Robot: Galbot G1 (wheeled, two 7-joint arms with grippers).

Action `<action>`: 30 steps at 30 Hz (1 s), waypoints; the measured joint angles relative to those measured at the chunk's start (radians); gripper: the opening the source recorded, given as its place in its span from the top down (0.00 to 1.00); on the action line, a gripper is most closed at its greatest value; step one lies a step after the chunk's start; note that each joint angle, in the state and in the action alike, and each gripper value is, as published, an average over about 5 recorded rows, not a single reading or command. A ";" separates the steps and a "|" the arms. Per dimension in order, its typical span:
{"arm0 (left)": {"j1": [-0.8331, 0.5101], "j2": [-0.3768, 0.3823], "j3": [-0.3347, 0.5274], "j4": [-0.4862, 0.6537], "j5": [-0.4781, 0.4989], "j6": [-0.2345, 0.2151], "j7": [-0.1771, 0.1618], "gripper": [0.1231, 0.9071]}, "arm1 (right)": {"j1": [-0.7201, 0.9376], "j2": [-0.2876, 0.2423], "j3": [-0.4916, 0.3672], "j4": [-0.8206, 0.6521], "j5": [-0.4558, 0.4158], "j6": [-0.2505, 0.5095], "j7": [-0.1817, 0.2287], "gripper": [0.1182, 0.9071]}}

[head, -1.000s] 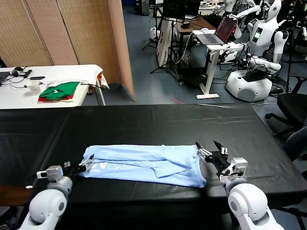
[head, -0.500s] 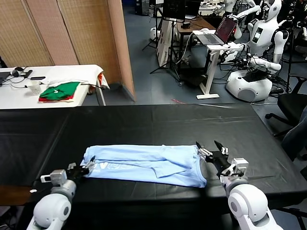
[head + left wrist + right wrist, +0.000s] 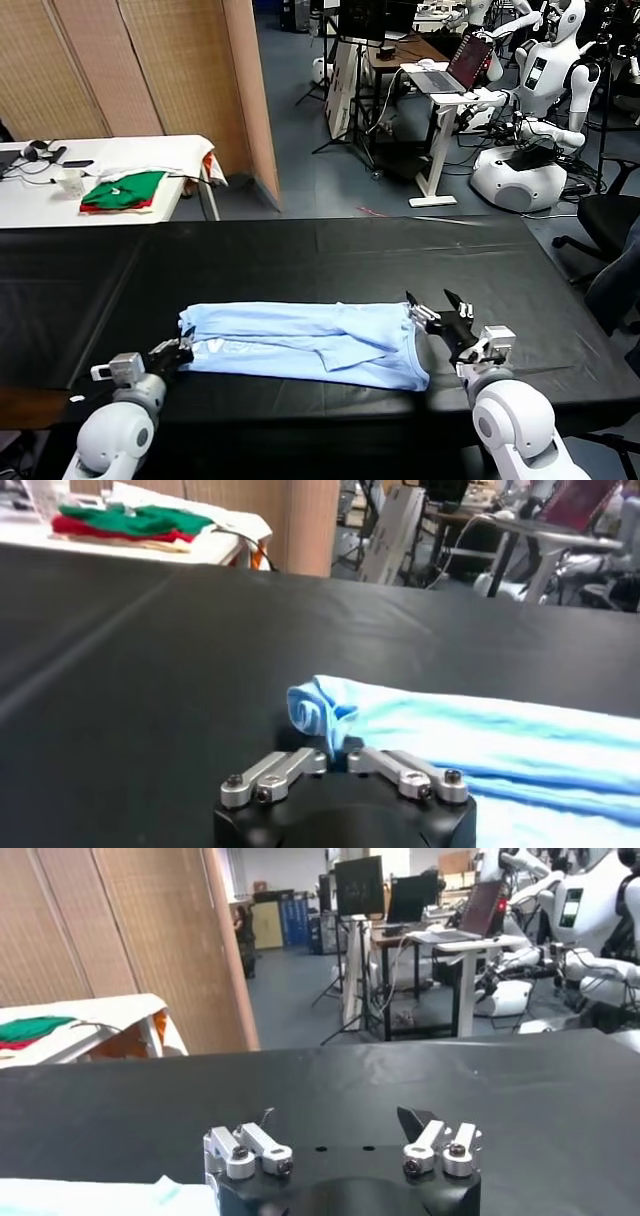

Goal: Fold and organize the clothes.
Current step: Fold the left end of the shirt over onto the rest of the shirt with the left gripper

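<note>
Right now one light-blue T-shirt (image 3: pixel 305 344) is lying folded into a long band across the near part of one black table (image 3: pixel 300 255), its length running from the robot's left to its right. White lettering is showing faintly on the cloth close to the left end. Two grippers are sitting at the shirt's two ends, one at each.

On the left, the left gripper (image 3: pixel 178 352) is pinching the shirt's left end; its two fingers are pressed together with a small bunched fold of blue cloth (image 3: pixel 318 712) caught between them and standing up a little off the table. On the right, the right gripper (image 3: pixel 436 310) is hovering well above the table just beside the shirt's right end, with its two fingers spread wide apart and nothing between them; in the right wrist view only a sliver of blue cloth is showing beside one finger (image 3: pixel 247 1151).

Behind the black table, to the robot's left, one white table (image 3: pixel 110 165) is carrying one stack of green-and-red folded garments (image 3: pixel 124 190). Farther back on the right, one laptop (image 3: pixel 458 66) is standing open on a small stand, and white robots (image 3: pixel 540 100) are standing near it.
</note>
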 joint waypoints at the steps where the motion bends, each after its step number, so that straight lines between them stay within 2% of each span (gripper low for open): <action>1: 0.002 0.002 0.001 -0.003 0.012 0.001 0.001 0.92 | 0.000 0.000 0.002 0.000 0.000 0.000 0.000 0.00; 4: 0.011 0.011 0.001 -0.011 0.074 -0.006 0.006 0.92 | -0.001 0.000 0.008 0.001 0.000 0.002 0.001 0.00; 8: 0.032 0.036 -0.011 -0.024 0.194 -0.041 0.021 0.92 | 0.000 0.002 0.011 0.000 0.000 0.004 0.002 0.00; 11: 0.054 0.072 -0.032 -0.040 0.280 -0.072 0.030 0.92 | 0.001 0.009 0.007 -0.002 0.000 0.004 0.003 0.00; 14: 0.078 0.120 -0.062 -0.049 0.325 -0.094 0.033 0.92 | 0.001 0.017 0.000 -0.003 -0.002 0.004 0.003 0.00; 18: 0.112 0.185 -0.111 -0.058 0.337 -0.110 0.034 0.92 | -0.003 0.028 -0.003 -0.003 -0.011 0.005 0.003 0.00; 22: 0.134 0.209 -0.134 -0.084 0.325 -0.107 0.030 0.92 | -0.012 0.038 -0.001 -0.001 -0.031 0.015 0.002 0.00; 26: 0.131 0.183 -0.110 -0.134 0.299 -0.086 0.018 0.92 | -0.027 0.049 0.009 0.005 -0.049 0.044 -0.009 0.00; 30: 0.108 0.121 -0.045 -0.194 0.238 -0.049 -0.005 0.92 | -0.058 0.052 0.026 0.023 -0.063 0.095 -0.032 0.00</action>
